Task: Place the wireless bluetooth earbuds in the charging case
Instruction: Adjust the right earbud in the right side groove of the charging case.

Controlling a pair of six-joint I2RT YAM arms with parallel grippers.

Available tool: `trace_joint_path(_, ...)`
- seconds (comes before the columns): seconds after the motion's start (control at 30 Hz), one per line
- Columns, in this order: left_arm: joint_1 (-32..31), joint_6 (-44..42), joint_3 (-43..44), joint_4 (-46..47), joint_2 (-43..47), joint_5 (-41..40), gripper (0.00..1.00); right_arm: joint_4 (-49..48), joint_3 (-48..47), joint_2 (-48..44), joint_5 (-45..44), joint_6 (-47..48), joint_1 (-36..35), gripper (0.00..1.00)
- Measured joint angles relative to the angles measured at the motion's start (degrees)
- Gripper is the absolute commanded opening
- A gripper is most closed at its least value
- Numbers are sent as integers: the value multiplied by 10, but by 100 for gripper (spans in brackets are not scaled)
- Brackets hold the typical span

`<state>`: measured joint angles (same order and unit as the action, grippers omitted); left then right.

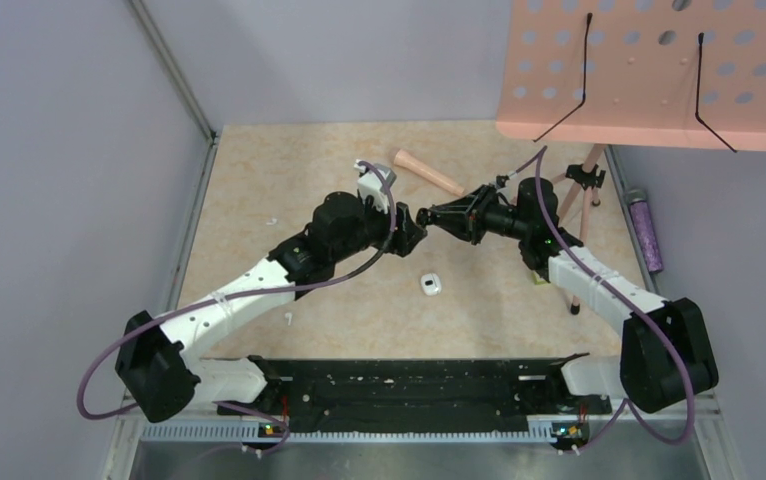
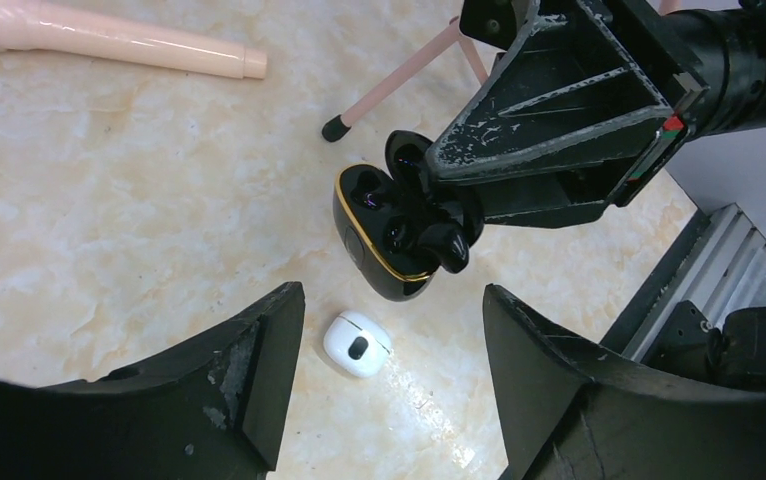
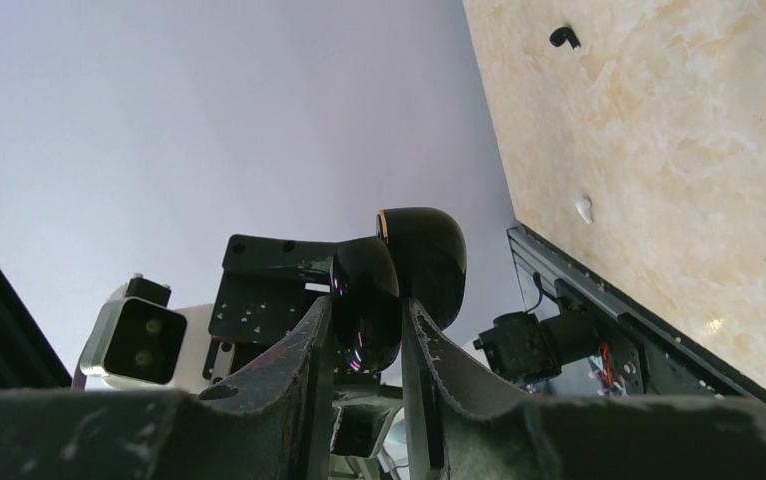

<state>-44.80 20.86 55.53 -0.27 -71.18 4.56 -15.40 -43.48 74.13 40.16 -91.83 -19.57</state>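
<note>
The top view shows the tiny plastic earbuds (image 1: pixel 288 318). They lie loose on the beige marbled tabletop (image 1: pixel 259 180), one at lower left of centre and one higher up, well apart from both arms, and their stems are too small to be made out. At centre frame of the left wrist view, a glossy black charging case with a gold rim (image 2: pixel 384 245) is seen with its lid open. It is held by the right gripper (image 3: pixel 366 322), whose fingers are shown clamped on one half in the right wrist view. The left gripper (image 2: pixel 391 310) is seen with fingers apart and nothing between them. Below the gap, a small white rounded object with a dark oval spot (image 2: pixel 357 343) lies on the table.
</note>
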Motion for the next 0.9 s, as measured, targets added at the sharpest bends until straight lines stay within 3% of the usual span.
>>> trace_joint_path(0.9, -2, 0, 0, 7, -6, -49, 65, -14, 7, -10, 0, -9, 0, 0)
